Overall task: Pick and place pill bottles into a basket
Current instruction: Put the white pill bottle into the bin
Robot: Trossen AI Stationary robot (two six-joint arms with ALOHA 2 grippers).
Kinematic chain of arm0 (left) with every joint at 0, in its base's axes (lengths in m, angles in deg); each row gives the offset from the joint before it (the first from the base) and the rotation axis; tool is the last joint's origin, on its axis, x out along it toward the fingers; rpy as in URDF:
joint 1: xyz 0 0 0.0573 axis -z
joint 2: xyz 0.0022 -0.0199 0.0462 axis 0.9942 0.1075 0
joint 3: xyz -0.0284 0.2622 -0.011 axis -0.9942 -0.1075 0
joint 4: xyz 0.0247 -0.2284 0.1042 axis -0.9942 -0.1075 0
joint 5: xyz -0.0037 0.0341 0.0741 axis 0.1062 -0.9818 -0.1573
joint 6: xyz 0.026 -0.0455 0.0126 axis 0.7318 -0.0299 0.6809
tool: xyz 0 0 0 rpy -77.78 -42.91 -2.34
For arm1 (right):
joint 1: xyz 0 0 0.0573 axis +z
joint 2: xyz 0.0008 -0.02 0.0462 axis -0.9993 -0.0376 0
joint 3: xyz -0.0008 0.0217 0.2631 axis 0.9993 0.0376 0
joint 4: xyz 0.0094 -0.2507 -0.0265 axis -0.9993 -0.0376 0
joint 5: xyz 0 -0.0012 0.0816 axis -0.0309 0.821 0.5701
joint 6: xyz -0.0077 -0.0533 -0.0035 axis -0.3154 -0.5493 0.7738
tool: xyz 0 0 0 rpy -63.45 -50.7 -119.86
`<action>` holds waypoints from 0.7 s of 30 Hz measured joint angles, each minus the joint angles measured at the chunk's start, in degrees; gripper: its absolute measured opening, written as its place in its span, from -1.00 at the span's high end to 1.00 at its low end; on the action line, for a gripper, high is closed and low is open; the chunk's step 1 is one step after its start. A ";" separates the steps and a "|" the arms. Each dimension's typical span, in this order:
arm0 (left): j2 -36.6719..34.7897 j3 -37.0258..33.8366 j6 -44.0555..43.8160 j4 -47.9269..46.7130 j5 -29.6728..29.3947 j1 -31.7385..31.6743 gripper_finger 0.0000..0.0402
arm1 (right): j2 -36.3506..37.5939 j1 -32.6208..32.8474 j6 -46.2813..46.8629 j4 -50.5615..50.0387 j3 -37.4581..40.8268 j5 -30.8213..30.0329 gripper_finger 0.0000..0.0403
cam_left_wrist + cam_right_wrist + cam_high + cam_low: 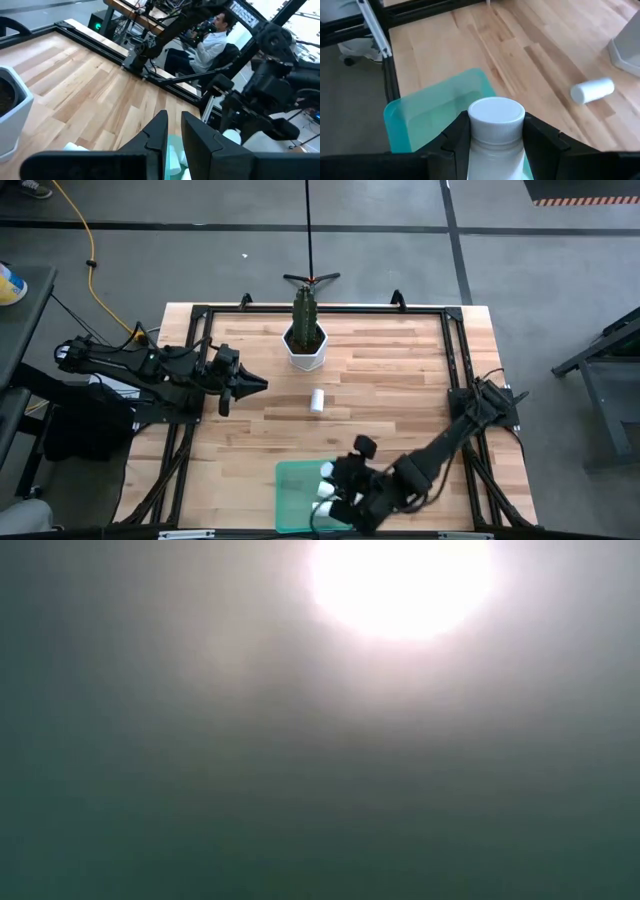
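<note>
My right gripper (496, 131) is shut on a white pill bottle with a ribbed cap (496, 117), over the right side of the translucent green tray (298, 492), which also shows in the right wrist view (435, 107). White bottle shapes (327, 472) show at the tray beside that gripper. Another white bottle (317, 400) lies on its side on the wood mid-table; it also shows in the right wrist view (592, 91). My left gripper (260, 385) hangs shut and empty at the table's left, its narrow finger gap showing in the left wrist view (173, 135). The low view is washed out. My right gripper pinches the bottle between its two fingers, one on each side of the body just behind the cap (495, 147). The bottle stands across the fingers with its cap end facing up toward the wrist camera. It is held above the green tray.
A white hexagonal plant pot (306, 348) with a green plant stands at the far middle of the table. A black frame (200, 315) runs round the table's edges. Wood with a white bottle on it lies between the pot and the tray. A person sits beyond the table (210, 42).
</note>
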 joint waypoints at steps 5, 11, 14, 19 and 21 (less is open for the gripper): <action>1.88 -0.02 0.01 1.63 -0.38 0.00 0.55 | -2.18 1.15 4.93 0.50 0.00 -1.03 0.31; 4.88 -0.02 0.61 2.56 0.10 -0.01 0.55 | -5.78 1.35 10.72 5.25 0.02 -7.84 0.31; 5.04 -0.04 1.97 3.95 2.62 -0.02 0.55 | -7.84 1.29 12.11 10.14 0.02 -9.63 0.31; 2.98 -0.04 6.30 8.38 8.06 0.00 0.55 | -11.68 0.94 12.21 19.03 0.02 -11.29 0.31; 1.61 -0.02 7.51 9.06 9.64 0.00 0.55 | -13.11 0.75 12.97 22.07 0.02 -11.33 0.31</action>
